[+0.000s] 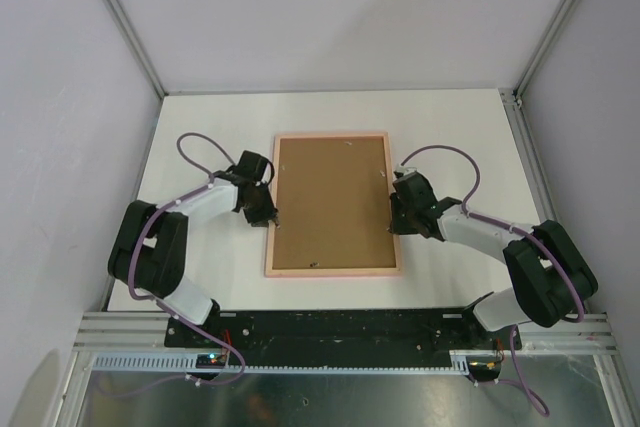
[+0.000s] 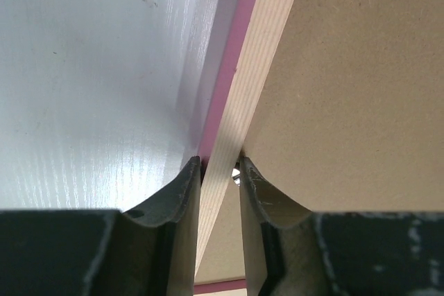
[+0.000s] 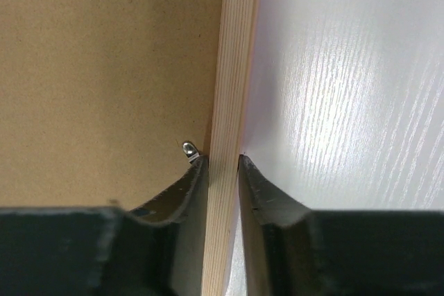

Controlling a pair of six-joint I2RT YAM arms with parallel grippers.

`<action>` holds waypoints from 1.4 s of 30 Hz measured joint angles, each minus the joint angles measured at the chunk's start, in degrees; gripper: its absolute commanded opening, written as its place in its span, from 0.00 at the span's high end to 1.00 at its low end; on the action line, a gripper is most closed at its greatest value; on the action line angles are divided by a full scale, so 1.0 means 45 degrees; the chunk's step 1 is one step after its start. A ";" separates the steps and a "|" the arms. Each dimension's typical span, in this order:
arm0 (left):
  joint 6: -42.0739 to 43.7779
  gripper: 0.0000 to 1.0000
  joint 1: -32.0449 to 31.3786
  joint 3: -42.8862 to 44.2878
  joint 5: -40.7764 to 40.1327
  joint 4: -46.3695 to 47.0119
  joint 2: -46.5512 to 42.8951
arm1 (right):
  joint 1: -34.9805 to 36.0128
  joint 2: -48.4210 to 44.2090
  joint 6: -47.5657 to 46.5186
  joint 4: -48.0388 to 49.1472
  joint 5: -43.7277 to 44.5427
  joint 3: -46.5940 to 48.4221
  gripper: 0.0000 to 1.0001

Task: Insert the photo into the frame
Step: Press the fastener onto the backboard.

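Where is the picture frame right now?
The frame lies back-up at table centre in the top view; the left gripper clamps its left rail, the right gripper its right rail.

The left gripper (image 2: 220,171) has its jaws pinching the frame (image 2: 258,81) by its rail, pink outside, pale wood on top; the brown backing board (image 2: 361,88) fills the right. The white desk (image 2: 90,81) lies left.

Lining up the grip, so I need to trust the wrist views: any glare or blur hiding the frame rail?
Right wrist: streaky glare on the table, off the frame, whose grain reads sharp. Left wrist: softer sheen on the table, rail crisp. Top: even light, no glare on the board.
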 measured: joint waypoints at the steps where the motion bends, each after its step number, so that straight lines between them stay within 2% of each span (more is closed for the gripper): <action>1: -0.0024 1.00 0.0049 -0.0039 0.0083 0.0049 -0.0015 | 0.0019 0.0000 0.0000 0.0005 0.0044 0.0000 0.63; 5: -0.0019 1.00 0.0170 -0.0087 0.0243 0.0121 -0.0024 | 0.0228 0.0005 -0.0015 0.0160 0.0000 -0.0044 0.49; 8: 0.0015 1.00 0.0296 -0.0092 0.0413 0.0141 -0.0024 | 0.0340 0.0010 -0.0073 0.0248 -0.0044 -0.0131 0.47; 12: 0.0039 1.00 0.0437 -0.0092 0.0573 0.0160 -0.0015 | 0.0413 0.0073 -0.0117 0.0403 -0.0044 -0.0151 0.48; 18: 0.0228 1.00 0.0500 -0.0078 0.0738 0.0209 0.0039 | 0.0408 0.0287 -0.0092 0.0486 0.0049 -0.0049 0.57; 23: 0.0267 1.00 0.0612 -0.0058 0.0612 0.0248 0.0053 | 0.0408 0.0670 -0.0024 0.0466 0.0607 0.0350 0.90; 25: 0.0238 0.99 0.0636 -0.0053 0.0510 0.0262 0.0053 | 0.0423 0.0772 -0.0010 0.0432 0.0743 0.0452 0.97; 34: 0.0170 0.68 0.0656 0.0131 -0.0427 0.0155 -0.0039 | 0.0826 0.0937 -0.0044 0.0442 0.0869 0.0631 1.00; 39: 0.0398 0.60 0.0646 0.0685 -0.0568 -0.0398 0.0092 | 0.0889 0.1010 0.0355 0.0573 0.1107 0.0675 1.00; 42: 0.0563 0.59 0.0646 0.1209 -0.0568 -0.0427 0.0102 | 0.0894 0.1015 0.0389 0.0588 0.1117 0.0675 1.00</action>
